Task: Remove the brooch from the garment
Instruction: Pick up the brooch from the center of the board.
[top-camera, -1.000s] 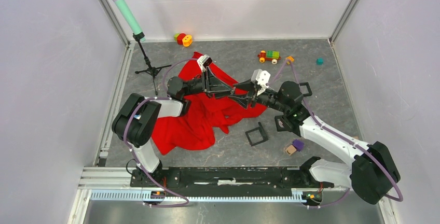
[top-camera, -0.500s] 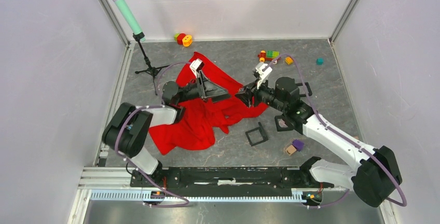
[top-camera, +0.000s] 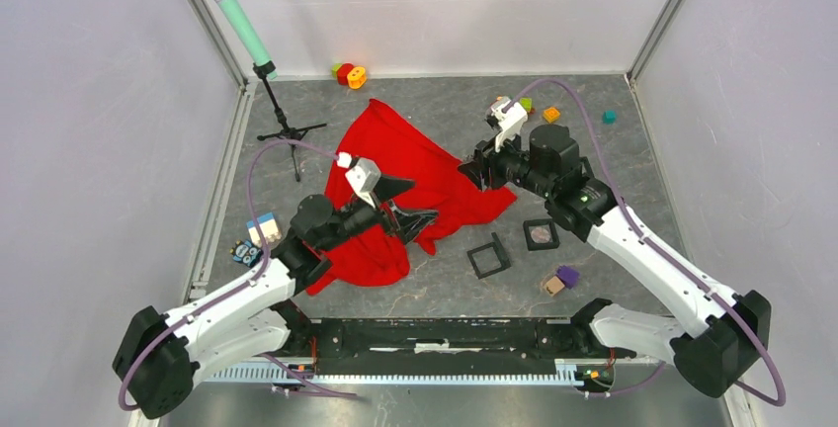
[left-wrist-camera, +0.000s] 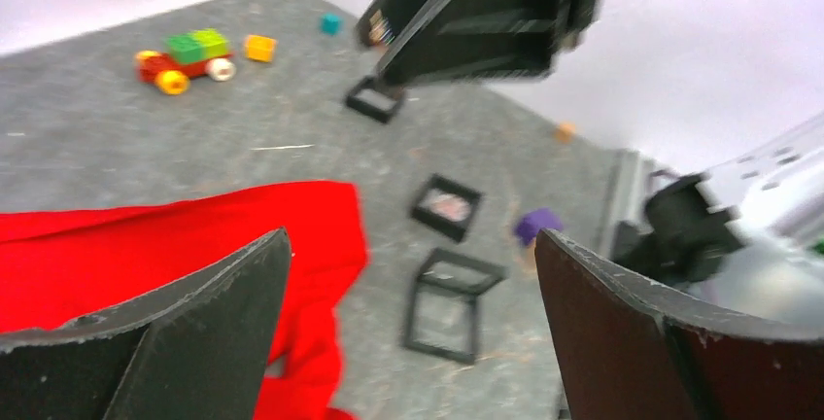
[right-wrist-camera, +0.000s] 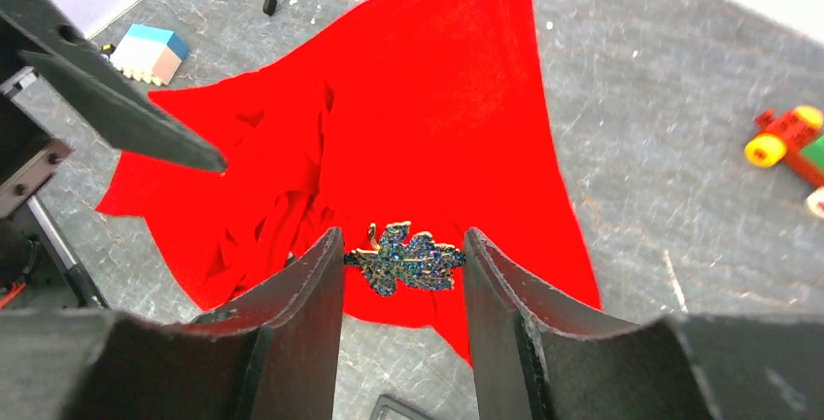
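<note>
The brooch (right-wrist-camera: 406,262) has gone up toward 1 o'clock with the right gripper (right-wrist-camera: 403,245), which pinches it above the garment (right-wrist-camera: 437,99). It looks free of the garment, so the removal seems done; only to put it down is left. The left gripper (left-wrist-camera: 410,241) has drawn back toward 7 o'clock, jaws wide and empty

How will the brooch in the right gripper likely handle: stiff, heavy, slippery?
Probably stiff: clamped in the right gripper, the brooch shows no bending. Likely light, being tiny beside the garment. It may pivot or slip, pinched only at its narrow ends.
</note>
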Controlling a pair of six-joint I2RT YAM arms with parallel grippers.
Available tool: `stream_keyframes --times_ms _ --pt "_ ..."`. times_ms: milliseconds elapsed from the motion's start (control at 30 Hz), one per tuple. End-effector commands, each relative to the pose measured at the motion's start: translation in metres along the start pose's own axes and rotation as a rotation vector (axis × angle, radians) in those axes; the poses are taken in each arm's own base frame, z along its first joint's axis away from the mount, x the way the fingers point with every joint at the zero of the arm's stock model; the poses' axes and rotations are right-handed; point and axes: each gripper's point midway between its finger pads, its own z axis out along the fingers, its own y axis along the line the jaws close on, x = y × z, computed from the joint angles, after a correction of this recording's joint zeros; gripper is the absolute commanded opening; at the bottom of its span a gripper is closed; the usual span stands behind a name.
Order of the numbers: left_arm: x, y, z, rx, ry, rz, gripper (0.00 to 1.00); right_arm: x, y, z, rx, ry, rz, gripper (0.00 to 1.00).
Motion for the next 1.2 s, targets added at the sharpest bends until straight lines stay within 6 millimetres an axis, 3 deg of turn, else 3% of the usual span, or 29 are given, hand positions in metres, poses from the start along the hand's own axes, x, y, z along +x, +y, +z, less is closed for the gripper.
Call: stream_keyframes --times_ms 0,133,267,467,667,767,967,1167 --pt "0.004 0.038 -0.012 -0.131 -0.061 0.411 1.00 -0.053 0.009 -0.019 -0.048 -0.123 -0.243 0.31" --pt "-0.006 0.041 -0.012 -0.140 -0.101 0.531 1.00 -0.084 0.018 -0.027 -0.093 -0.210 -0.445 0.29" --pt "-0.011 0.036 -0.005 -0.106 -0.085 0.577 1.00 -0.094 0.030 -0.035 -0.139 -0.350 -0.684 0.27" --pt "-0.023 0.028 0.008 -0.029 -0.069 0.769 1.00 -0.103 0.039 -0.044 -0.146 -0.477 -0.896 0.30" --pt "-0.047 0.018 0.020 -0.016 -0.191 1.111 1.00 -0.107 0.047 -0.039 -0.180 -0.448 -0.860 0.29" --pt "-0.052 0.013 0.024 -0.020 -0.226 1.288 1.00 -0.108 0.049 -0.040 -0.183 -0.441 -0.743 0.29" --pt "-0.070 0.002 0.029 -0.016 -0.319 1.355 1.00 -0.102 0.053 -0.044 -0.188 -0.385 -0.532 0.28" --pt "-0.070 -0.021 0.043 0.121 -0.320 1.388 1.00 -0.090 0.062 -0.048 -0.210 -0.368 -0.517 0.28"
